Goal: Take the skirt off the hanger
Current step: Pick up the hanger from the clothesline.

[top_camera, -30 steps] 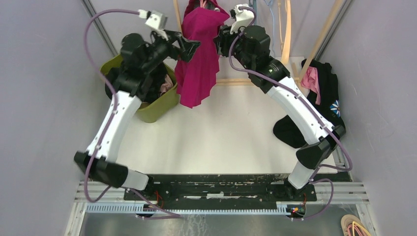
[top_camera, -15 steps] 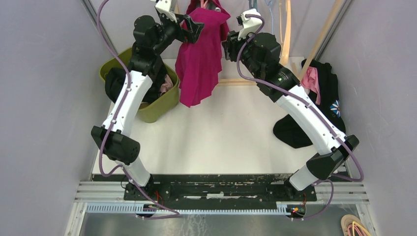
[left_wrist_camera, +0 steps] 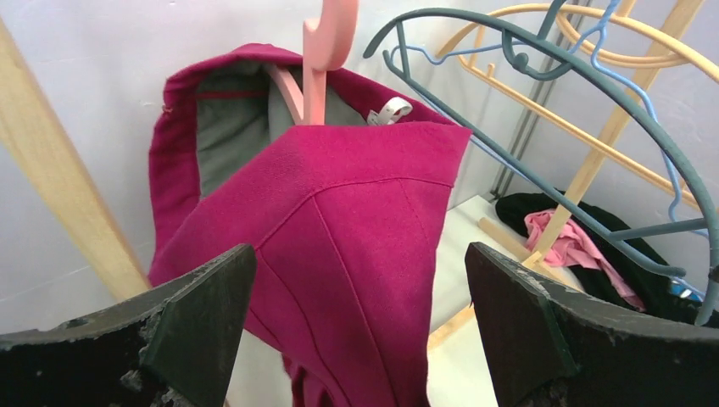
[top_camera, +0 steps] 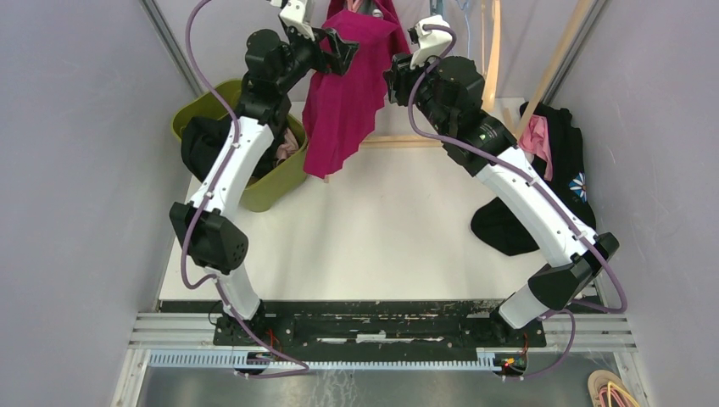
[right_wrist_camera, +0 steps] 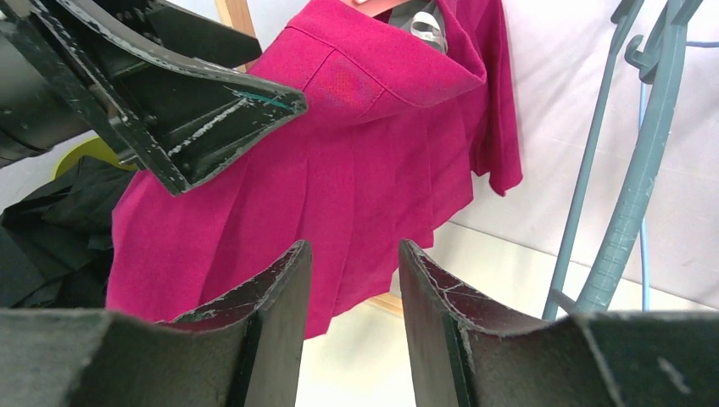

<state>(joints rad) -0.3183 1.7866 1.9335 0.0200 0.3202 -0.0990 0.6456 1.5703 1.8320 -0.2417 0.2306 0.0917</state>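
Observation:
A magenta skirt (top_camera: pixel 343 93) hangs on a pink hanger (left_wrist_camera: pixel 326 51) at the back of the rack. My left gripper (top_camera: pixel 343 52) is wide open at the skirt's upper left edge, and the waistband (left_wrist_camera: pixel 339 220) lies just ahead between its fingers without touching them. My right gripper (top_camera: pixel 392 80) is open and empty, just right of the skirt. In the right wrist view the skirt (right_wrist_camera: pixel 365 153) hangs ahead of my right gripper (right_wrist_camera: pixel 353 246), and the left gripper's fingers (right_wrist_camera: pixel 212 110) reach in from the left at waistband height.
A green basket (top_camera: pixel 280 182) with dark clothes stands left of the skirt. A black and pink clothes pile (top_camera: pixel 560 153) lies at the right. Empty teal, blue and yellow hangers (left_wrist_camera: pixel 543 93) hang right of the skirt. Wooden rack posts (top_camera: pixel 560 51) stand behind.
My left arm has moved its open gripper right, up to the skirt's waistband. The right gripper shifted slightly right, then stayed. The skirt's hem swung a little left.

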